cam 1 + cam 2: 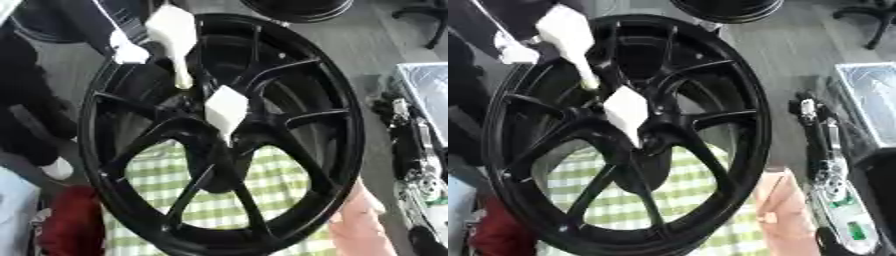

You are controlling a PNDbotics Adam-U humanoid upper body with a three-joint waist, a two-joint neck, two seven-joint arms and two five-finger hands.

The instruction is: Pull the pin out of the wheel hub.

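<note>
Left eye view is nearly filled by the black wheel point(337, 125), which lies flat, face up. This turns its spokes and hub toward us so the centre can be reached from above. Under it lies a green checked cloth point(162, 175), which we judge is there to cushion the rim and stop it sliding.

Along the right edge, well apart from the wheel, is a black-and-silver mechanism that we take for separate equipment point(826, 170). It looks idle and touches nothing. We can make out no left hand.

A long white tapered piece point(175, 37) hangs over the upper spokes, its narrow end pointing down. What it is stays unclear to us.

The smaller white wedge at the hub is the pin point(226, 111). It is seated in the centre with its broad head standing proud, which leaves something to grasp. We judge the pull not yet begun.
</note>
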